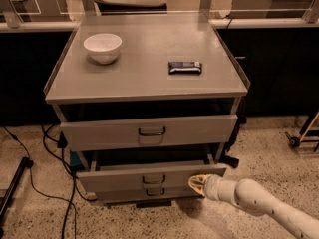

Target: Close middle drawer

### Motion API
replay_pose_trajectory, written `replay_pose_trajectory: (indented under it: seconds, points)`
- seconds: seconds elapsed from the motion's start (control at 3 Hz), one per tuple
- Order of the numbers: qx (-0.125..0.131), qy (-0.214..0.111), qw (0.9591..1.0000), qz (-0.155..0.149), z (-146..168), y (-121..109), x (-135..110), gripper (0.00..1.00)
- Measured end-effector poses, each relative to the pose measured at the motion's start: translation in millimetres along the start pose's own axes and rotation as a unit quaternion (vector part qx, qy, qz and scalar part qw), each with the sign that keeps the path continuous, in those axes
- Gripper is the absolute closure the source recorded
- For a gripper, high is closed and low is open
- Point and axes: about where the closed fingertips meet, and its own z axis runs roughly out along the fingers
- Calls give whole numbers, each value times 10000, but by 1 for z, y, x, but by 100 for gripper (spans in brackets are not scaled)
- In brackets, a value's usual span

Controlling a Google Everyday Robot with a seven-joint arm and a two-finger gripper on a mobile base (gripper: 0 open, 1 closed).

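The middle drawer (114, 179) is a grey metal drawer with a low, wide front and a small dark loop handle (153, 179). It sticks out about halfway from the grey cabinet (149, 86). My gripper (196, 184) comes in from the lower right on a white arm (259, 203). It is shut and empty, with its tip against the right end of the drawer front.
The top drawer (99, 133) stands partly pulled out above. The bottom drawer front (124, 195) shows just below the middle one. A white bowl (102, 47) and a dark snack bar (185, 67) sit on the cabinet top. Cables (35, 178) lie on the floor at left.
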Motion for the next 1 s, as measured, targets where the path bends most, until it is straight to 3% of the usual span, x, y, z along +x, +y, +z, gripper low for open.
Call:
replay_pose_trajectory:
  seconds: [1.0]
  points:
    - [-357,615,9956,-612,61,-31,-4,100]
